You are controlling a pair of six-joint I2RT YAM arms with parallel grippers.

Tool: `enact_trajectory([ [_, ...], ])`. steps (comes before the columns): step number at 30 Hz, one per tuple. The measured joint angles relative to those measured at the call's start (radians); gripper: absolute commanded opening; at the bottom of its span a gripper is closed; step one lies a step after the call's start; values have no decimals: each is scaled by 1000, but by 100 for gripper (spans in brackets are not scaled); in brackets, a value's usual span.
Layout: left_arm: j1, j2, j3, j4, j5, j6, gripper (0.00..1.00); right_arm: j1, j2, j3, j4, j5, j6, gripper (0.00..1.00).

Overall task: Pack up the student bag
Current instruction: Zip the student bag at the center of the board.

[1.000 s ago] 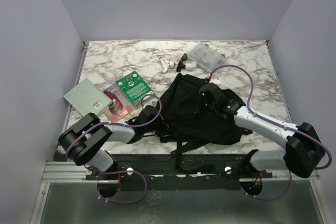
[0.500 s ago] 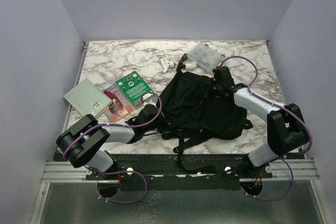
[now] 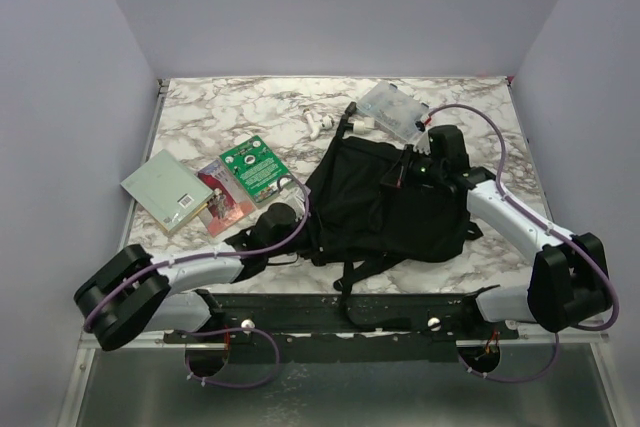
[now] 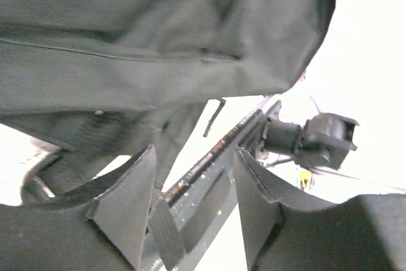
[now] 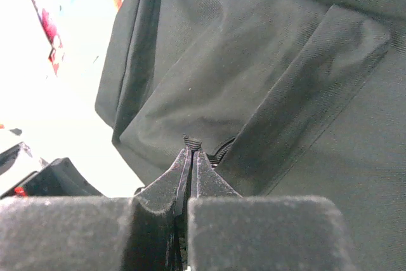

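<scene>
The student bag (image 3: 375, 209) is a black fabric backpack lying in the middle of the marble table, straps trailing toward the near edge. My left gripper (image 3: 276, 221) is at its lower left corner and stands open. In the left wrist view the bag (image 4: 158, 36) fills the top, and a loose webbing strap (image 4: 162, 236) lies between the spread fingers (image 4: 127, 201) untouched. My right gripper (image 3: 406, 169) is over the bag's upper right part. In the right wrist view it (image 5: 192, 152) is shut on a small ribbed webbing tab (image 5: 191, 141) of the bag (image 5: 254, 61).
Left of the bag lie a green booklet (image 3: 255, 168), a pink card (image 3: 222, 199) and a grey notebook (image 3: 168, 188). At the back are a clear plastic box (image 3: 393, 107), a small white item (image 3: 318, 125) and a black and white item (image 3: 354, 119). The black rail (image 3: 330, 312) runs along the near edge.
My left gripper has opened and let go of the bag's strap, and has moved up. My right gripper has pulled the bag's top toward the back right.
</scene>
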Motion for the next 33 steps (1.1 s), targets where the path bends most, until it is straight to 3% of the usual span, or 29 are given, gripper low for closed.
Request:
enact_trajectory([
  [5,-45,-146,-6,-4,29,90,79,-5,0,-12,1,-81,-3,1],
  [12,-94,-112,124,-50,40,196,79,-5,-35,-43,10,-120,6,1],
  [19,-96,116,387,-85,-5,303,62,-5,-57,-86,64,-118,27,1],
  [21,-97,178,435,-92,-27,325,61,-5,-57,-92,82,-116,38,1],
  [26,-98,273,463,-122,-87,359,58,-5,-57,-93,106,-105,66,1],
  [33,-98,364,502,-138,-109,365,38,-5,-49,-101,118,-98,107,0],
])
